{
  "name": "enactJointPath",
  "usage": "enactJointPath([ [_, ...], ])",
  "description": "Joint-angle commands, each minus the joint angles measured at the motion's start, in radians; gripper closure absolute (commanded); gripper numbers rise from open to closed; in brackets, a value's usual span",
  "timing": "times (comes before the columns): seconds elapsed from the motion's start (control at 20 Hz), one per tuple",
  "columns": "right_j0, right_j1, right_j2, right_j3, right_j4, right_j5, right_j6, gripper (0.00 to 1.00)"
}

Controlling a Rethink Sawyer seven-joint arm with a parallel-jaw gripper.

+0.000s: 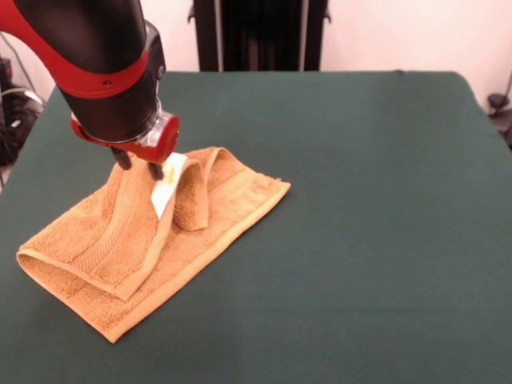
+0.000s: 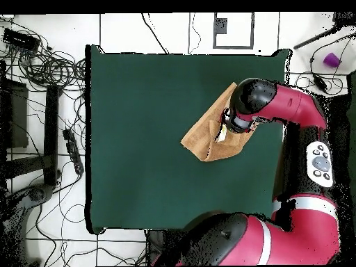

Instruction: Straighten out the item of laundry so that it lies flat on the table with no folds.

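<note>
While folded, towel (image 1: pixel 120 248) lies under pincer (image 1: pixel 138 166).

The towel (image 1: pixel 104 248) looks like rough, matt terry cloth, the table (image 1: pixel 368 224) a smooth matt fabric, and the arm (image 1: pixel 96 56) perhaps glossy plastic.

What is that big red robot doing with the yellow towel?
The robot's gripper is down on the orange-yellow towel, pinching up a fold next to its white label. The towel lies on the green table, but it is not flat yet: one part is folded over and the middle stands up in a hump.
</note>
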Motion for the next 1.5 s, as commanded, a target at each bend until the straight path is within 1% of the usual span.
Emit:
enactJointPath([
  [0.05,0.051,-0.008,0.027,0.112,0.036,0.029,0.121,0.0],
  [0.15,0.052,-0.008,0.026,0.099,0.023,0.008,0.105,0.0],
  [0.3,0.053,-0.005,0.026,0.091,0.027,0.027,0.109,0.0],
  [0.5,0.055,-0.001,0.027,0.094,0.022,0.019,0.102,0.0],
  [0.65,0.079,0.011,0.023,0.052,0.027,0.065,0.135,0.0],
  [0.75,0.086,0.009,0.027,0.048,0.043,0.07,0.159,0.0],
  [1.0,0.098,0.034,0.025,0.047,0.06,-0.003,0.215,0.0],
  [1.2,0.11,0.057,0.023,0.024,0.079,-0.024,0.251,0.0],
  [1.35,0.119,0.081,0.03,-0.022,0.063,0.005,0.195,0.0],
  [1.4,0.122,0.091,0.035,-0.036,0.056,-0.009,0.176,0.0],
  [1.45,0.126,0.1,0.039,-0.049,0.051,-0.021,0.165,0.0],
  [1.5,0.136,0.116,0.039,-0.073,0.053,-0.011,0.176,0.0],
])
